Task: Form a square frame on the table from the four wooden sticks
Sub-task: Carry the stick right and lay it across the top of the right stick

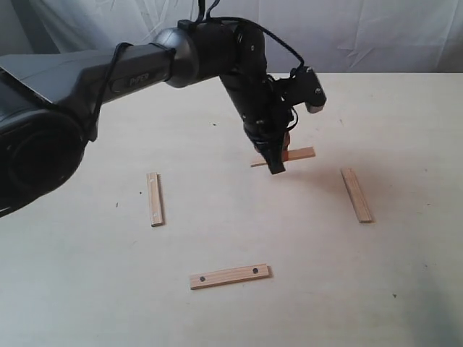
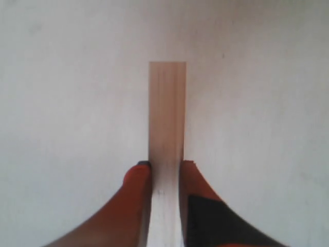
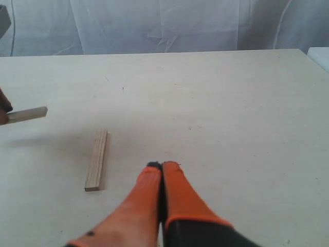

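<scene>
Left gripper [image 1: 277, 155] is clamped on the far stick [image 1: 300, 154], holding it flat and, judging by its shadow, just off the counter [image 1: 87, 289]. Round it lie the left stick [image 1: 154, 199], the near stick [image 1: 229, 275] with two dots, and the right stick [image 1: 356, 194], all well apart. I judge no corner joined yet, so the whole square is left to close. My right gripper [image 3: 162, 167] rests pressed together, empty
</scene>
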`<state>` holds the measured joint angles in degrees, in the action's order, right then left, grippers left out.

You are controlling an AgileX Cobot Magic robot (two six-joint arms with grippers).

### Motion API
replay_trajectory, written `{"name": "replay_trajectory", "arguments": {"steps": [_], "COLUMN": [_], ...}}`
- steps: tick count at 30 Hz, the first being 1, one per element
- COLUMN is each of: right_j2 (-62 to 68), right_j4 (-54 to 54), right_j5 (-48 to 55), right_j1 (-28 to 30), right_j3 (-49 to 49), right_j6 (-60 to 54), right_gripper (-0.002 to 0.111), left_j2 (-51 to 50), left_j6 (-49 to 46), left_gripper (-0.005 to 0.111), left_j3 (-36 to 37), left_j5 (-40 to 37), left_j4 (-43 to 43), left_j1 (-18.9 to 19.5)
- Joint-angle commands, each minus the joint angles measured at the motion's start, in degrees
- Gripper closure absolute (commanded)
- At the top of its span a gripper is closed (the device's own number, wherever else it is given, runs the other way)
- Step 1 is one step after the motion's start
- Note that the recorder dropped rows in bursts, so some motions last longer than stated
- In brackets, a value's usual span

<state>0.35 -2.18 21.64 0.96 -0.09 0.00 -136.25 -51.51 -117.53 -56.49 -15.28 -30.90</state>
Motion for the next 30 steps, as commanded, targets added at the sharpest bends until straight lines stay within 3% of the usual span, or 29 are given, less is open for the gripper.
{"name": "replay_trajectory", "arguments": {"steps": [1, 8, 30], "right_j2": [-0.4, -0.4, -0.4], "right_j4": [-0.1, -0.1, 0.0], "right_j5": [-0.8, -0.8, -0.8], "right_j1": [0.4, 0.4, 0.4], "right_j3": [0.1, 0.1, 0.1], "right_j6": [0.0, 0.0, 0.0], "right_gripper": [0.108, 0.108, 0.108], "left_j2": [0.6, -3.1, -7.7], "left_j6": [0.5, 3.2, 2.5], "left_gripper": [0.106, 0.107, 0.107], "left_j3": [-3.7, -8.2, -8.2], "left_j5": [3.4, 3.5, 8.9], "left_j4": [-1.1, 2.8, 4.1], "left_j1": [-3.5, -7.4, -7.6]}}
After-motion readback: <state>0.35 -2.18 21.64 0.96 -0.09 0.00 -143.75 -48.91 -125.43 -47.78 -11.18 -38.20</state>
